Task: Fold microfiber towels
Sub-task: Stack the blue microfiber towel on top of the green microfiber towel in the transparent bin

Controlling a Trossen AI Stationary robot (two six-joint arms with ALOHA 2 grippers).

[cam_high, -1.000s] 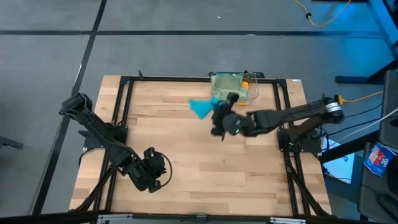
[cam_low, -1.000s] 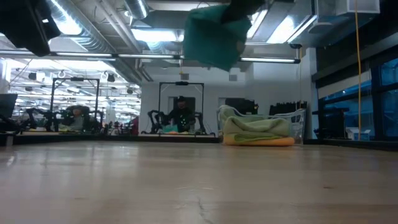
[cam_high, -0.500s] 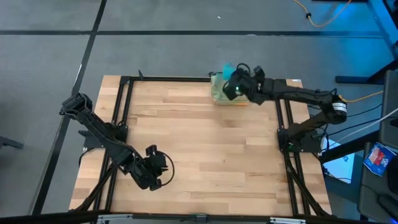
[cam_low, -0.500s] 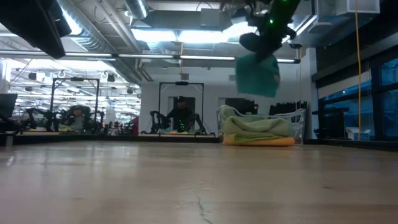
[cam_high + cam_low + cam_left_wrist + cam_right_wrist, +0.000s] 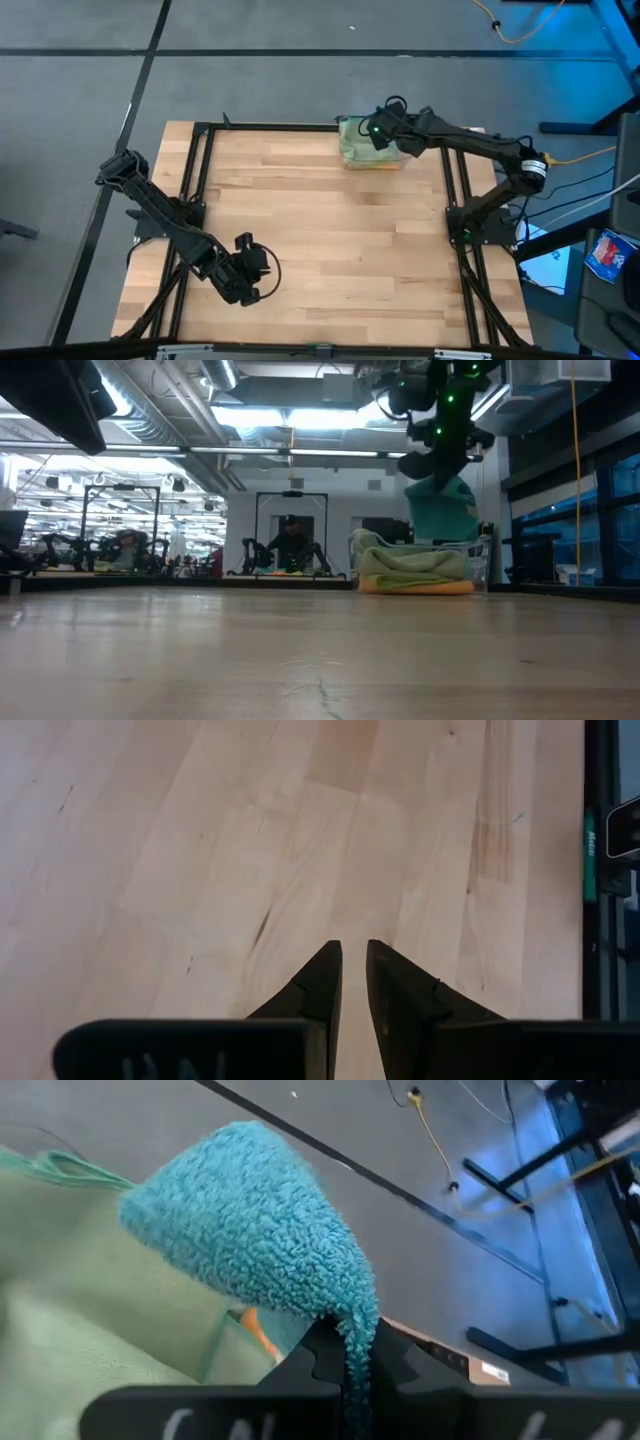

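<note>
Towels: the teal towel [image 5: 255, 1240] hangs from the right tool [image 5: 348, 1360], whose fingers are clamped on a pinch of its fabric. Its pile is looped and fuzzy, and it bunches into a rounded lump above the fingers in the right wrist view. In the low view the teal towel [image 5: 442, 510] dangles below the right tool [image 5: 432, 460], raised off the counter and just over the bin [image 5: 470, 555] at the far side. From above, the right tool [image 5: 381, 131] sits over the bin [image 5: 352, 160] at the counter's far edge, right of centre.

In the bin lie the other cloths: a pale green towel [image 5: 410, 565] heaped on top, in soft folds, and an orange towel [image 5: 415, 587] showing as a strip beneath it. The pale green towel [image 5: 80, 1310] fills the space under the teal one in the right wrist view, with a sliver of orange beside the fingers. I cannot tell a lime cloth from a sage one in these views, and no tag shows.

No writing on the towels can be read. A small green label on the frame in the left wrist view is too small to read.

The left tool [image 5: 354, 965] rests low over bare counter [image 5: 200, 870] near the front left, its fingers nearly together with a narrow gap, holding nothing. From above, the left tool [image 5: 250, 272] is well apart from the bin.
</note>
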